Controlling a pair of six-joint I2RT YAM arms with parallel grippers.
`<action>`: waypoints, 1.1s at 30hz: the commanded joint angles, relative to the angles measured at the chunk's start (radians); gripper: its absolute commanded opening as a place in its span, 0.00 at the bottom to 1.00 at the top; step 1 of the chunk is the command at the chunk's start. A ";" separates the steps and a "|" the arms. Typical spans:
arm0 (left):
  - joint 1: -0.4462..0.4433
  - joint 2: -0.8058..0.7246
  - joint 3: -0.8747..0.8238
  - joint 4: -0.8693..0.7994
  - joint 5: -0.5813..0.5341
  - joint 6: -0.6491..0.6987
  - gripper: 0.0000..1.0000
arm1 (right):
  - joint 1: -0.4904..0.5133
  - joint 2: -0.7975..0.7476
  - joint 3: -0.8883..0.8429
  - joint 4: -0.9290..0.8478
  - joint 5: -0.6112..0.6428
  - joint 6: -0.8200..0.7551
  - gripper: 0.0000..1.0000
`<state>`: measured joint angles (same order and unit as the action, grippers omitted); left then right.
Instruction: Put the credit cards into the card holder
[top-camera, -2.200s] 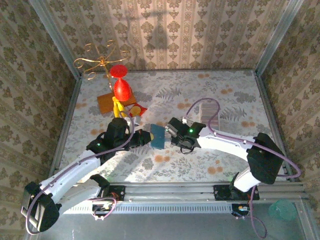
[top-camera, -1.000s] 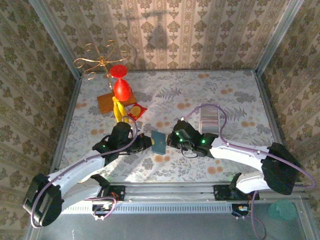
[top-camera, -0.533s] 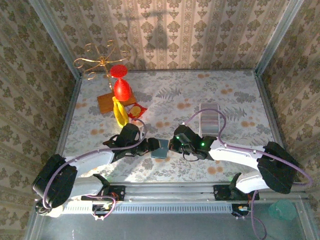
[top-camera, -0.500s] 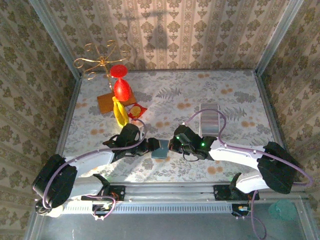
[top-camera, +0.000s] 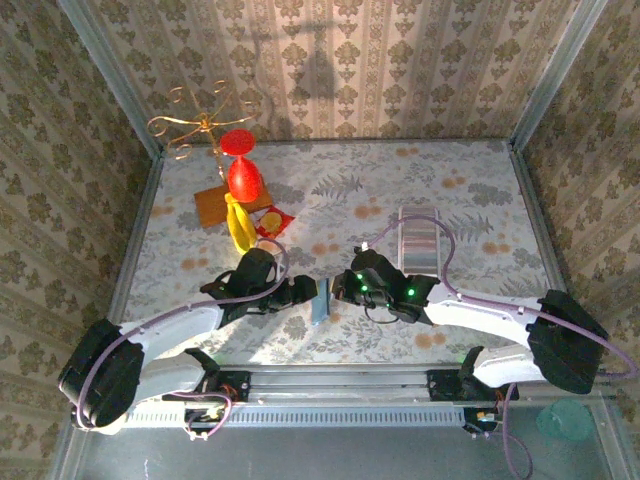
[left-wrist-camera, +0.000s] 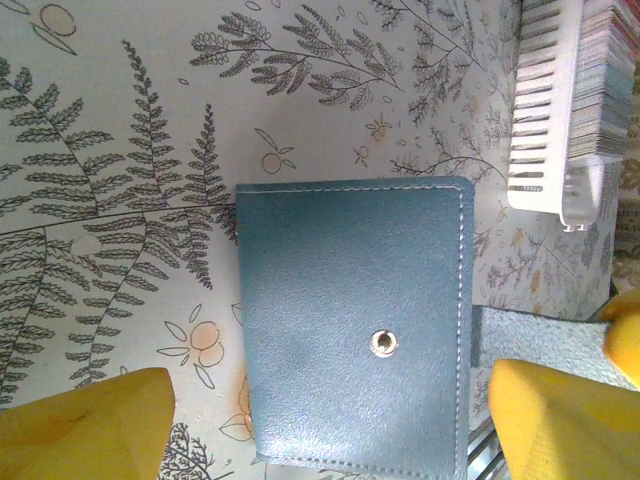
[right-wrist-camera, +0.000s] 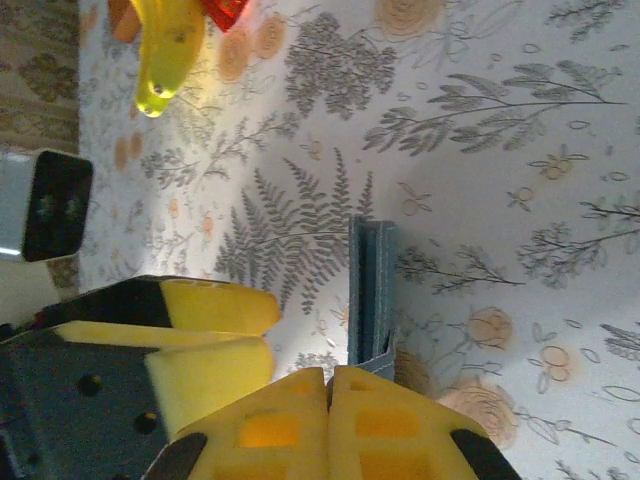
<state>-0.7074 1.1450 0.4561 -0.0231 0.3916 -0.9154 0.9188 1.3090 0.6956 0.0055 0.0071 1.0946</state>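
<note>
The dark-teal card holder (top-camera: 319, 298) is held edge-up above the table between the two grippers. In the left wrist view its broad face (left-wrist-camera: 350, 330) with a metal snap fills the middle. My left gripper (left-wrist-camera: 330, 428) is open, with its yellow fingers (left-wrist-camera: 85, 425) wide on either side of the holder and not touching it. My right gripper (right-wrist-camera: 328, 375) is shut on the holder's flap (right-wrist-camera: 378, 352), and the holder's edge (right-wrist-camera: 368, 280) rises just beyond it. The credit cards (left-wrist-camera: 605, 70) sit packed in a white slotted rack (top-camera: 418, 240) behind the right arm.
A yellow banana (top-camera: 238, 222), a red goblet (top-camera: 242, 172), a brown square (top-camera: 212, 205) and a red packet (top-camera: 272, 222) lie at the back left, by a gold wire stand (top-camera: 195, 125). Patterned walls enclose the table; a metal rail (top-camera: 340, 378) runs along the near edge.
My left gripper has opened and let go of the card holder. The holder has turned from face-up to edge-up, still pinched by the right gripper.
</note>
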 joint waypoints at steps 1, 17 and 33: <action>-0.007 -0.001 0.040 -0.010 -0.005 0.014 0.82 | 0.008 -0.030 -0.004 0.070 -0.022 -0.022 0.00; -0.007 0.065 0.034 0.002 -0.007 0.016 0.42 | 0.011 -0.047 -0.050 -0.010 0.042 0.019 0.00; -0.006 0.051 -0.033 -0.011 0.002 0.032 0.16 | -0.014 -0.068 -0.085 -0.383 0.226 0.153 0.00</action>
<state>-0.7074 1.2079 0.4496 -0.0227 0.3851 -0.8989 0.9131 1.2427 0.6273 -0.2794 0.1642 1.1984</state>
